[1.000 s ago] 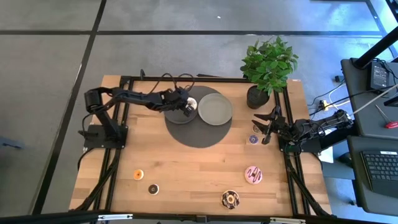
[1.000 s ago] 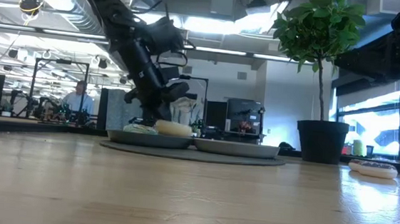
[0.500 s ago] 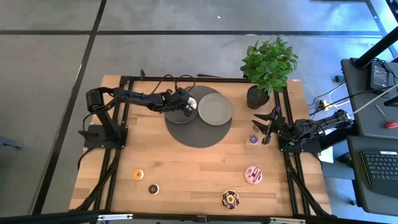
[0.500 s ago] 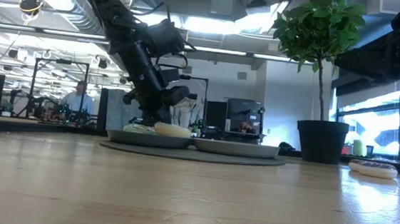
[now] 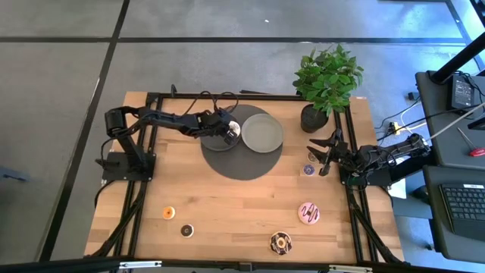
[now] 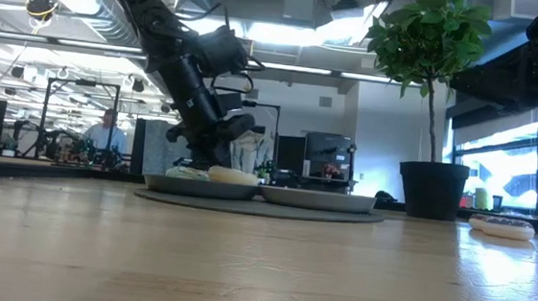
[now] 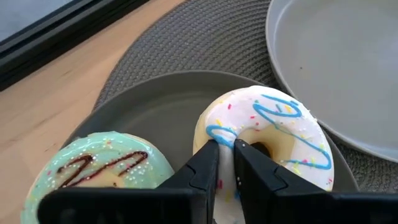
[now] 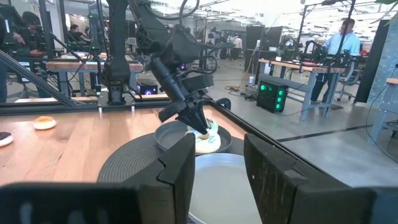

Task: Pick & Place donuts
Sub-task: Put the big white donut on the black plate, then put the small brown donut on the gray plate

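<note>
Two donuts lie flat side by side on one grey plate, a cream one (image 7: 264, 140) with blue squiggles and a mint one (image 7: 99, 171) with dark squiggles, while purple (image 5: 309, 169), pink (image 5: 308, 213), chocolate (image 5: 280, 243), brown (image 5: 186, 229) and orange (image 5: 169, 213) donuts lie scattered on the table.

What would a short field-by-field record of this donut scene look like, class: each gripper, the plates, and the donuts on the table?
left gripper: shut on the cream donut, over the left plate
mint donut: on the same plate, beside the cream one
right plate: holds nothing
right gripper: open, waiting at the table's right edge
loose donuts: purple, pink, chocolate, orange, dark brown
</note>
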{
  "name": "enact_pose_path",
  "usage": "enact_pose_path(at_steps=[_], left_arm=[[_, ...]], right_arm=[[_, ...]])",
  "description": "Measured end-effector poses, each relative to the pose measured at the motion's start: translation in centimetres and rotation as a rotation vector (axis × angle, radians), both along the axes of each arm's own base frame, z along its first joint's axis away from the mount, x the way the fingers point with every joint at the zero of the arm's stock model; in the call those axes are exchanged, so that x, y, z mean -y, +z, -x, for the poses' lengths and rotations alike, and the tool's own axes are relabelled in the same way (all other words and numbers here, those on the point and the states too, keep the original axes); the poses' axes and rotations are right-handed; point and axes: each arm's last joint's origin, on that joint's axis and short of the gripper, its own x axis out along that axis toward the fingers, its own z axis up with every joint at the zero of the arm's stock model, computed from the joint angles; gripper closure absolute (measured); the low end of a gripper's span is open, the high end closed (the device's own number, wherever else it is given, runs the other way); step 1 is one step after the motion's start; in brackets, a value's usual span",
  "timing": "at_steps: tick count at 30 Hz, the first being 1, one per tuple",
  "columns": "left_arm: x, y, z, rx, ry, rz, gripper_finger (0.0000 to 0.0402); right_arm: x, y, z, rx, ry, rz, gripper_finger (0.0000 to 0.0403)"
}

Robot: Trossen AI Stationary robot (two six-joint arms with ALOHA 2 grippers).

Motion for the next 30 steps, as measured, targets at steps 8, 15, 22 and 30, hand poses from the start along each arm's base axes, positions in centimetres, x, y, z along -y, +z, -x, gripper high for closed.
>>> enact_pose_path(at_steps=[8,15,22,30], left_arm=[[0.1,0.0,0.0,-0.003,-0.001,0.001,0.0325],[0.0,0.0,0.1,-0.017,0.014,-0.027,0.0285],[-0.3,1.7,0.0,-0.011,-0.047,-0.105,0.0268],[2.3,6.0,-0.4,0.138,-0.266,-0.169,0.0272]], right_arm=[[0.0,0.0,0.0,0.0,0.0,0.0,0.0264],[0.0,0.0,0.0,0.0,0.0,0.0,0.0264],[0.0,0.1,0.0,0.009,0.002,-0.028,0.0264],[0.0,3.2,0.5,-0.087,0.055,-0.022,0.0264]])
